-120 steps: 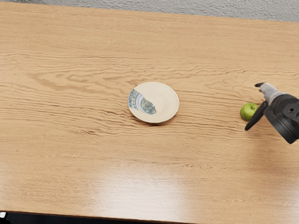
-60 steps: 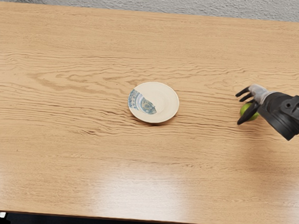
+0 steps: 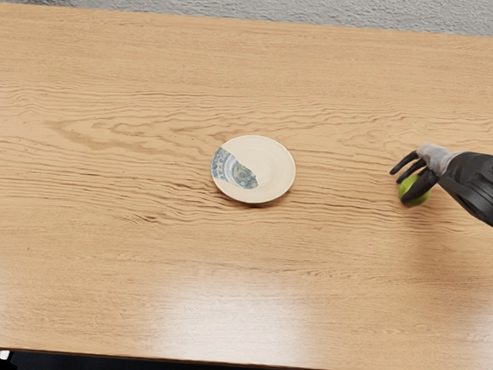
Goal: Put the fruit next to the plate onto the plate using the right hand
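- The green apple [image 3: 421,199] — small and round, it sits on the table [image 3: 139,262] near the right edge, well apart from the plate, with the right hand [image 3: 424,169] curled over it.
- The plate [image 3: 269,159] — round and cream with a blue pattern on its left part, lying flat near the table's middle.

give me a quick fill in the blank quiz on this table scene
1. The fruit is ___ in colour.
2. In the picture it lies to the ___ of the plate.
3. The ___ hand has its fingers curled over the fruit.
4. The plate has ___ fruit on it.

Missing words: green; right; right; no
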